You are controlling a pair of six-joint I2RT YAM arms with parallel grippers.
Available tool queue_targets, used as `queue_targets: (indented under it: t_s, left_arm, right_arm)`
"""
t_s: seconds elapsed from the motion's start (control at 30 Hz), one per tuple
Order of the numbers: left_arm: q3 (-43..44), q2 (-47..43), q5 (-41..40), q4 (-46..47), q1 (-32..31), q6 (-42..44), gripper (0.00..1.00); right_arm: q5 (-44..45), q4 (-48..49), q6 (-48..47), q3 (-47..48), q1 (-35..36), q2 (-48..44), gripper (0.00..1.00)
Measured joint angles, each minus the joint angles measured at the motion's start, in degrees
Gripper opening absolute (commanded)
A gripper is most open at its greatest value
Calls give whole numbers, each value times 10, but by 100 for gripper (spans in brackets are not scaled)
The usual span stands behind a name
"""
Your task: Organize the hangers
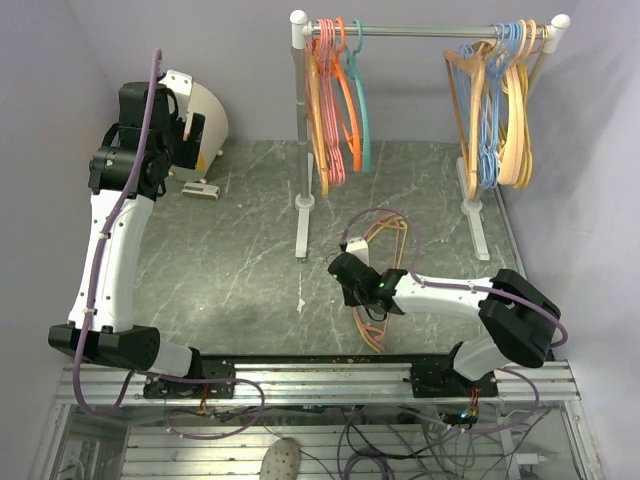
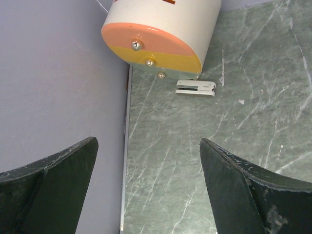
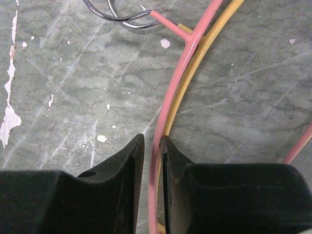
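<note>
Several hangers [image 1: 335, 120] hung on rail [image 1: 420, 32] — 2+ left on surface [image 1: 230, 250]; R pincer [image 3: 152, 139] nips pink hanger [image 3: 179, 73], L pincer [image 2: 147, 141] wide open, empty.

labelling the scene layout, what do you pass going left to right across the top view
cream drum → rack's left post → pink, orange and teal hangers on the rail → light-blue and tan hangers

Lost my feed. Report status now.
Left gripper open, empty, raised. Right gripper shut on pink hanger on table. Yellow hanger lies against it, may drag along.
</note>
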Motion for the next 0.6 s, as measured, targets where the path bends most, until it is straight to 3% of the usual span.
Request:
queue_targets:
  t_s: [0.17, 0.37, 0.6]
  left_arm:
    - [-3, 0, 0, 0, 0, 0, 96]
    - [-3, 0, 0, 0, 0, 0, 96]
    - [-3, 0, 0, 0, 0, 0, 96]
  right_arm:
    - [0, 2, -2, 0, -1, 1, 18]
    - [6, 0, -6, 0, -2, 4, 0]
    - [14, -7, -3, 5, -2, 7, 0]
